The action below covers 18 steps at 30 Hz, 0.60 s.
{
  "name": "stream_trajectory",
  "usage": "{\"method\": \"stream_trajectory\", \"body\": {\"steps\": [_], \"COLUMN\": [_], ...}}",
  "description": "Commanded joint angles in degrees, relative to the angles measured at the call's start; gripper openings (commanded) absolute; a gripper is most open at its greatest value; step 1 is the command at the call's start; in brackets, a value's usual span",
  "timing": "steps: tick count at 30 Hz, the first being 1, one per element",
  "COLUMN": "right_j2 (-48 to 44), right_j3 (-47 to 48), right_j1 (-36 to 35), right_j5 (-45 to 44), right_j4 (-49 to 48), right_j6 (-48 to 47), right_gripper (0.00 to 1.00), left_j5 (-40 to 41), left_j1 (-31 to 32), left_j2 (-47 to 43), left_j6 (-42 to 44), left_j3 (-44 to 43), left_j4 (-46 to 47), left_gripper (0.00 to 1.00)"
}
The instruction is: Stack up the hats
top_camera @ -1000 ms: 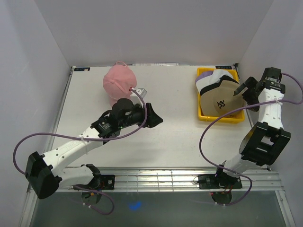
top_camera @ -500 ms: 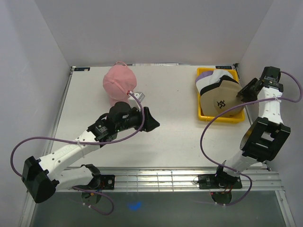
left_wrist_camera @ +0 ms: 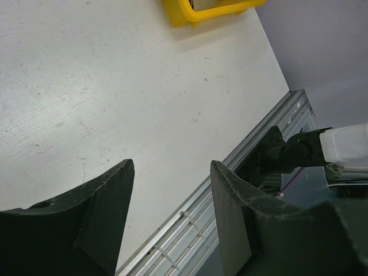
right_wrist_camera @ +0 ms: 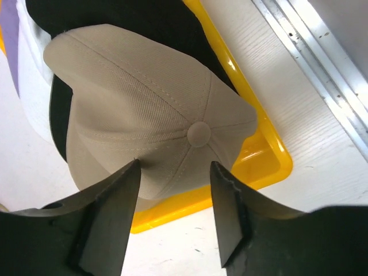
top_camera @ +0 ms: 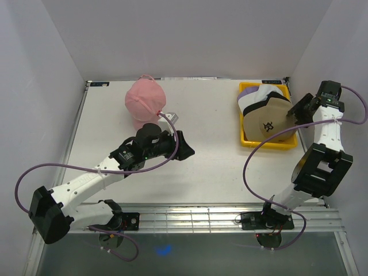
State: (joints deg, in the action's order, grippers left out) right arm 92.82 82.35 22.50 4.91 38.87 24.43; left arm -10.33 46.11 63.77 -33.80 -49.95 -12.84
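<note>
The right gripper, fingers apart, faces the tan cap topping the pile in the yellow tray, its crown straight ahead, probably not yet touched. The pink cap sits alone at far left, nearer the left gripper, also spread, pointing away.

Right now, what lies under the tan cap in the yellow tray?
A black cap, a white cap and a purple cap peek out beneath the tan cap; most of each is covered.
</note>
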Motion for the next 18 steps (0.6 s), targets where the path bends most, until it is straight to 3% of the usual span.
{"method": "stream_trajectory", "body": {"steps": [1,3,4,18], "right_j2": [-3.0,-2.6,-2.2,0.7], "right_j3": [0.4,0.3,0.3,-5.8], "right_j1": [0.3,0.3,0.3,0.3], "right_j5": [-1.6,-1.8,-1.6,2.4], "right_j4": [-1.1,-1.3,-1.4,-9.4], "right_j6": [-2.2,-2.5,-2.5,-0.9], "right_gripper": [0.61,0.71,0.72,0.64], "left_j5": [-0.6,-0.6,-0.6,0.3], "left_j1": [-0.1,-0.1,-0.1,-0.1], "left_j2": [-0.2,-0.2,-0.2,-2.1], "left_j6": [0.6,0.6,0.5,0.5], "left_j3": [0.4,0.5,0.6,1.7], "left_j4": [1.1,1.2,1.1,0.0], "left_gripper": [0.66,0.66,0.66,0.66]}}
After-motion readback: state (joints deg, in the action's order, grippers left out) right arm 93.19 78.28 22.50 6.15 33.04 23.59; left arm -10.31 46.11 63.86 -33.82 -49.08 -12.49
